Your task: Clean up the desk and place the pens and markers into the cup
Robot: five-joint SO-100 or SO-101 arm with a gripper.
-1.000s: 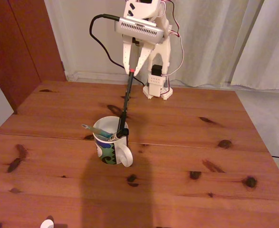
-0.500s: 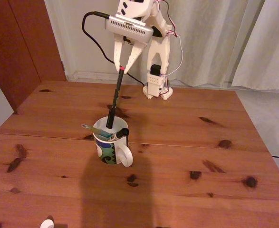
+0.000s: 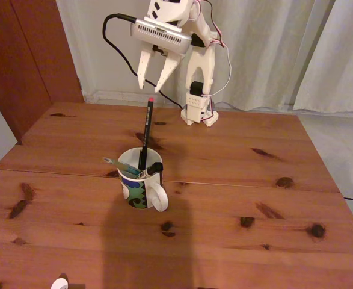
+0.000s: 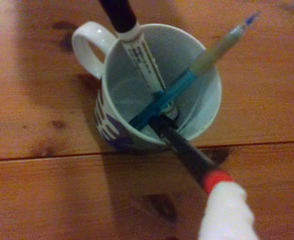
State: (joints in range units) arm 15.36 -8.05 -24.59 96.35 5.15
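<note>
Standing in the cup, the red-tipped black pen looks thin.

Cup left of the tabletop's centre.
Marker, pen and thin pen stand inside it; end effector above.

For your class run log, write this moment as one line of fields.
gripper: open, above black pen with red tip | pen: in white patterned ceramic mug | also inside: teal-green pen, white marker with black cap
</note>
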